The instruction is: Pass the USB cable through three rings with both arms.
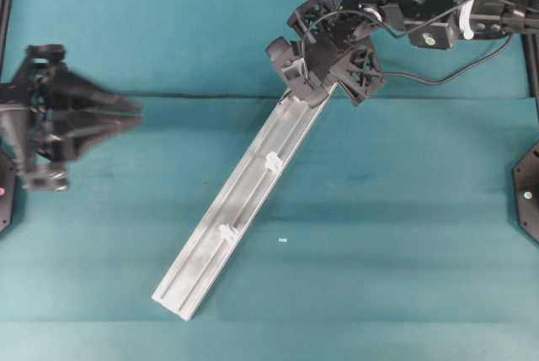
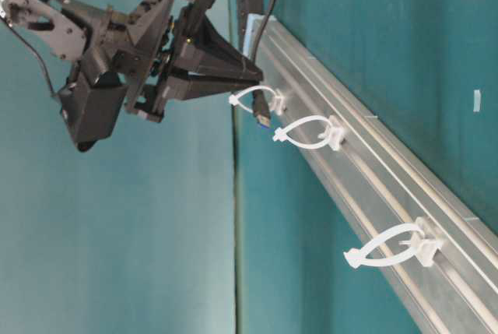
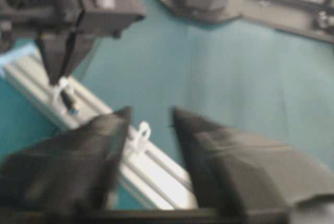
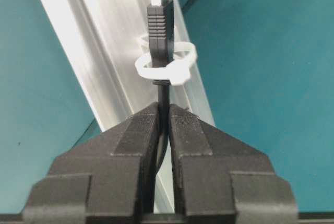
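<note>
A teal cloth-covered table [image 1: 404,235] fills the overhead view. Across it a long silver aluminium rail [image 1: 244,201] lies on a diagonal, from lower left up toward the upper right, grooved along its length.

The right arm [image 1: 421,16], black with white cable ties, reaches in from the upper right and hangs over the rail's upper end. The left arm [image 1: 34,117] sits at the left edge, well apart from the rail.

The right gripper [image 4: 164,110] has its two pointed fingers clenched on the USB cable [image 4: 163,91], a thin black cord running between the finger pads. The left gripper [image 3: 151,117] is released, with a clear gap between its blurred dark fingers and nothing in it.

Three rings stand up from the rail, each a small white translucent plastic loop on a clip. The first ring [image 4: 166,63] is at the upper end; the second ring [image 2: 307,131] sits near the middle; the third ring [image 2: 389,247] is nearer the lower end.

The cable's plug [image 4: 159,28], a small dark ribbed block, pokes through the first ring just past the right fingertips. In the table-level view its metal tip [image 2: 264,118], with a touch of blue, shows beyond that loop, short of the second ring.
</note>
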Motion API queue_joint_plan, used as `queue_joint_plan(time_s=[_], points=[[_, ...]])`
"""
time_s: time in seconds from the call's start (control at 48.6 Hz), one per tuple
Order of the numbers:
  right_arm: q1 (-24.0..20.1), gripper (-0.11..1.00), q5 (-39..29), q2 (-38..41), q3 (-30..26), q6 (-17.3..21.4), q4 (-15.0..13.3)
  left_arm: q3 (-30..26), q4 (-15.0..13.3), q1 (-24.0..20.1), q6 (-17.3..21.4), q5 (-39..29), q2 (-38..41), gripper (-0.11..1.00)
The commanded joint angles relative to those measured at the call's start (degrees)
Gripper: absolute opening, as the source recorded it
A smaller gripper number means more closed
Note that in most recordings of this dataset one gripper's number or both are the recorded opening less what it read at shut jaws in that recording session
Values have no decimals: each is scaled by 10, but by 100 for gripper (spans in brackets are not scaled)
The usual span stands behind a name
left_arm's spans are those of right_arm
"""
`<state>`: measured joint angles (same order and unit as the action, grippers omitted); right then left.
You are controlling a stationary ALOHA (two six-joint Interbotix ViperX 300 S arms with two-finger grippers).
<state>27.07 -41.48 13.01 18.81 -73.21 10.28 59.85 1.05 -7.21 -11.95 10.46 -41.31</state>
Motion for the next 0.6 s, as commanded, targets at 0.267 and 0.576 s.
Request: queue_joint_plan(time_s=[0.267,0.576], points=[[3,8,4,-1,-2,6,30,-88,1,-48,-50,5,227,96],[3,8,4,-1,-3,5,34,-213,1,-70,-46,18,425,96]])
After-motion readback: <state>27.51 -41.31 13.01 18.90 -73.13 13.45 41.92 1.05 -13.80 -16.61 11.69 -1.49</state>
